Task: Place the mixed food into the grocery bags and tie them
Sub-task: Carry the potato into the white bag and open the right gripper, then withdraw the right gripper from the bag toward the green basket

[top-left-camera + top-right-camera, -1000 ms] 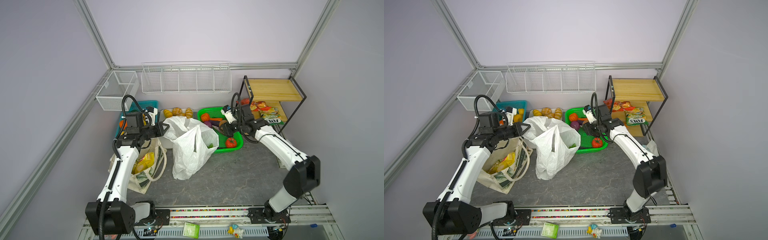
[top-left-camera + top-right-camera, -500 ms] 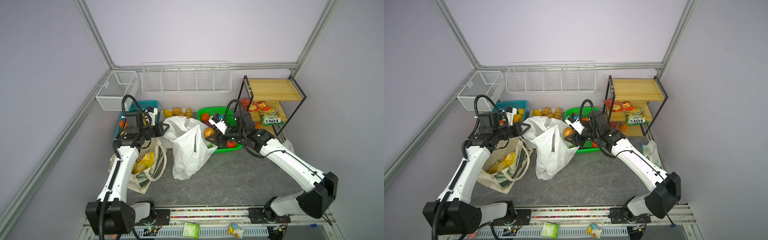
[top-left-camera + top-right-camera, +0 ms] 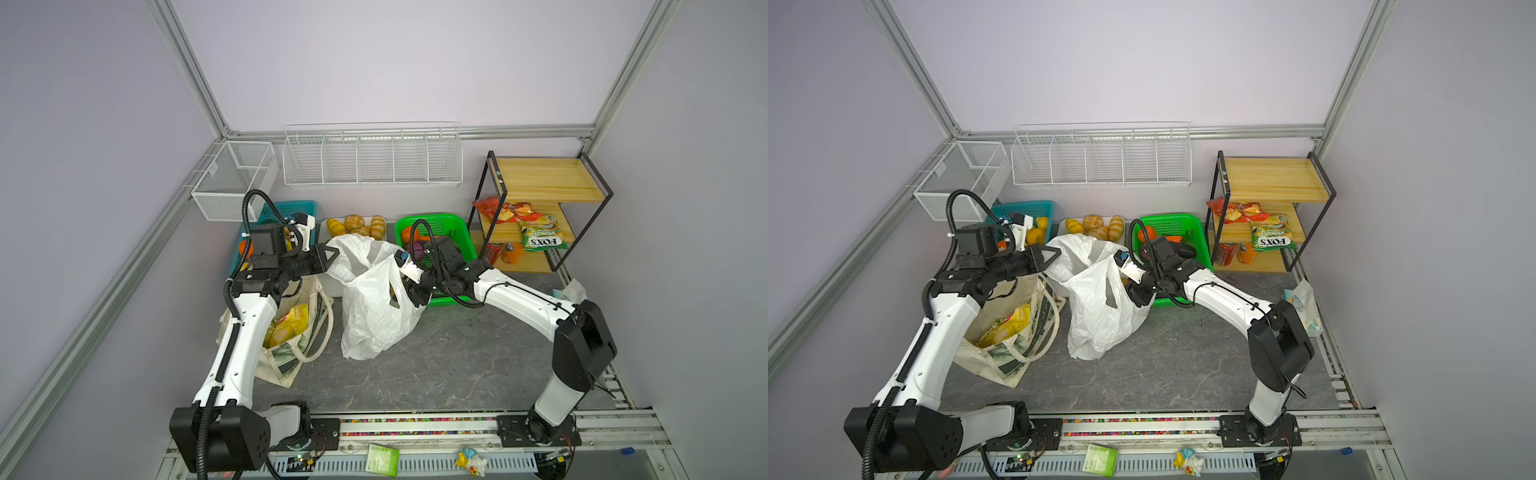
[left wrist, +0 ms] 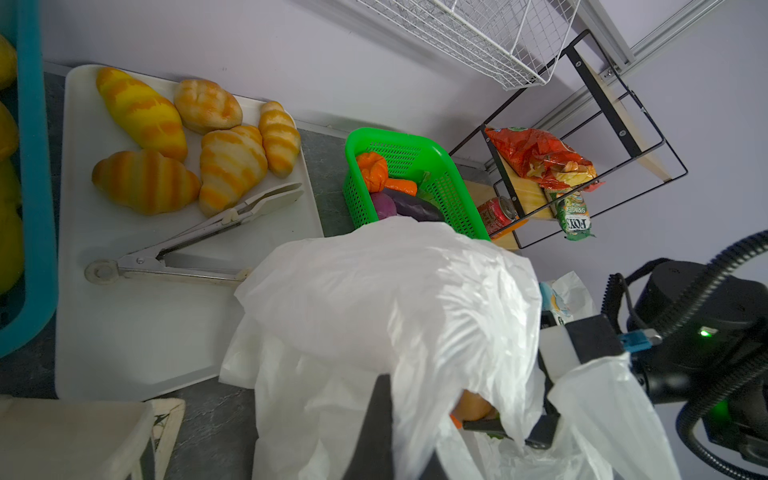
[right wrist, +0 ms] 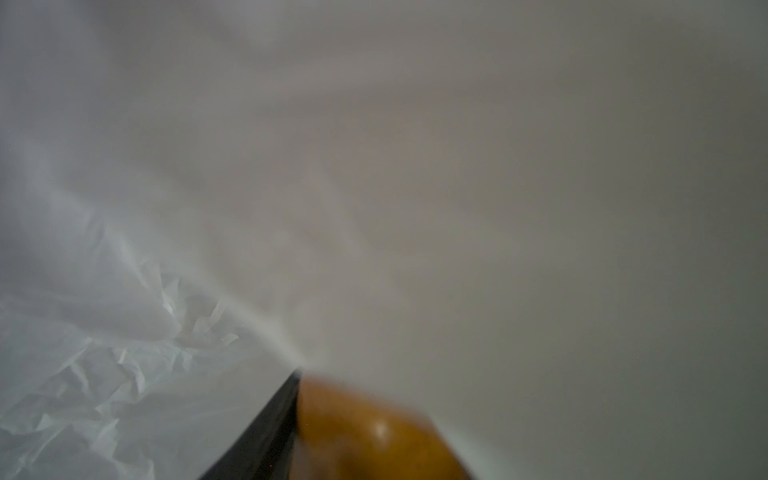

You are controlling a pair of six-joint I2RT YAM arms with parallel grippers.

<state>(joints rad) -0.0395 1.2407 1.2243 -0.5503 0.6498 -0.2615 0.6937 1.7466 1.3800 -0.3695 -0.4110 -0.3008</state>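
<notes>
The white plastic bag stands mid-table with its mouth held up. My left gripper is shut on the bag's rim, plastic draped over its finger. My right gripper reaches into the bag's mouth, its tips hidden by plastic, opening around a brown potato. The cream canvas tote lies on the left with yellow packets inside. A purple onion and an orange carrot sit in the green basket.
A white tray holds croissants and tongs behind the bag. A teal basket stands at back left. The shelf carries a red packet and a FOX'S packet. A small printed packet lies by the right wall.
My right gripper has swung left from the green basket with the potato and gone into the plastic bag's mouth. My left gripper has kept still on the rim.
</notes>
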